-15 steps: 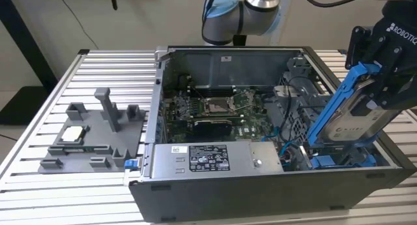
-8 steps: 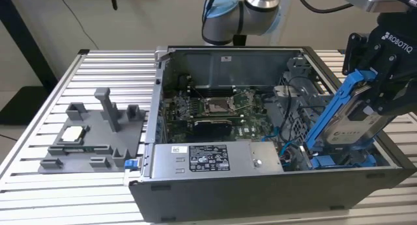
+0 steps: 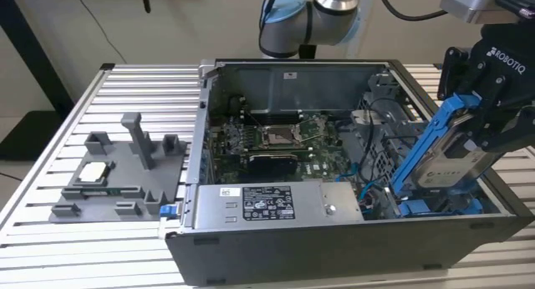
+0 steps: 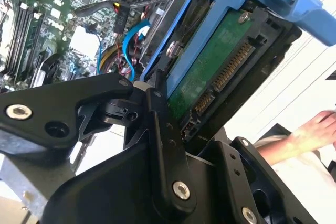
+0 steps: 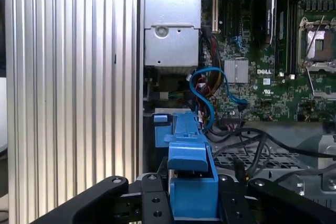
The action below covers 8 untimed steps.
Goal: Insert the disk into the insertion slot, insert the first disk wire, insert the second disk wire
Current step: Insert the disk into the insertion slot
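Note:
My gripper [image 3: 478,133] is shut on the disk [image 3: 447,158], a silver-grey drive in a bright blue carrier. The disk hangs tilted, its lower end down over the insertion slot [image 3: 439,205], the bay with blue rails at the case's corner on the exterior view's right. In the second wrist view the disk [image 4: 210,72] shows its green board and connector end. In the first wrist view the blue carrier [image 5: 191,182] sits between my fingers [image 5: 152,200], above the slot's blue tab [image 5: 161,119]. A loose blue cable [image 5: 210,95] and dark wires lie beside the bay; which one is a disk wire I cannot tell.
The open computer case [image 3: 334,251] lies on a slatted metal table [image 3: 50,239]. Inside are the motherboard [image 3: 276,138] and a grey power-supply box [image 3: 276,204]. A grey fixture plate [image 3: 117,170] rests at the exterior view's left. A person's hand [image 4: 315,129] is beyond the case.

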Motion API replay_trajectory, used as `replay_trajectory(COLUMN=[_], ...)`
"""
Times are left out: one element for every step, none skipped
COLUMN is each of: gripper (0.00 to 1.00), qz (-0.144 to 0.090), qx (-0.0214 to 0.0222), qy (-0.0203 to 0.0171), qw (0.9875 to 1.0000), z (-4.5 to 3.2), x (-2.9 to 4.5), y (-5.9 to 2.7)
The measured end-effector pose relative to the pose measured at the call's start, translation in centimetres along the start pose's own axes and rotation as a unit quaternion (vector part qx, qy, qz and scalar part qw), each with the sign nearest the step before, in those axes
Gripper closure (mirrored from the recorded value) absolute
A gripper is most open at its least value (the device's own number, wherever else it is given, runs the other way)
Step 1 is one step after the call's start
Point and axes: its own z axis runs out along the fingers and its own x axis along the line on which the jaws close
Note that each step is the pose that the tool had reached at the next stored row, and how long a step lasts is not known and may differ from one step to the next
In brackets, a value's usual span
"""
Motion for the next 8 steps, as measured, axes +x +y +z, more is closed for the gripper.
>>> replay_trajectory(gripper=[0.67,0.67,0.67,0.67,0.67,0.67,0.67,0.67], qz=[0.0,0.0,0.0,0.0,0.0,0.0,0.0,0.0], qx=[0.0,0.0,0.0,0.0,0.0,0.0,0.0,0.0], qy=[0.0,0.0,0.0,0.0,-0.0001,0.0,0.0,0.0001], qw=[1.0,1.0,1.0,1.0,1.0,1.0,1.0,1.0], z=[0.15,0.3,0.41,0.53,0.65,0.76,0.88,1.01], x=[0.0,0.0,0.0,-0.01,-0.01,-0.01,-0.01,-0.01], y=[-0.05,-0.1,-0.18,-0.27,-0.33,-0.38,-0.42,-0.43])
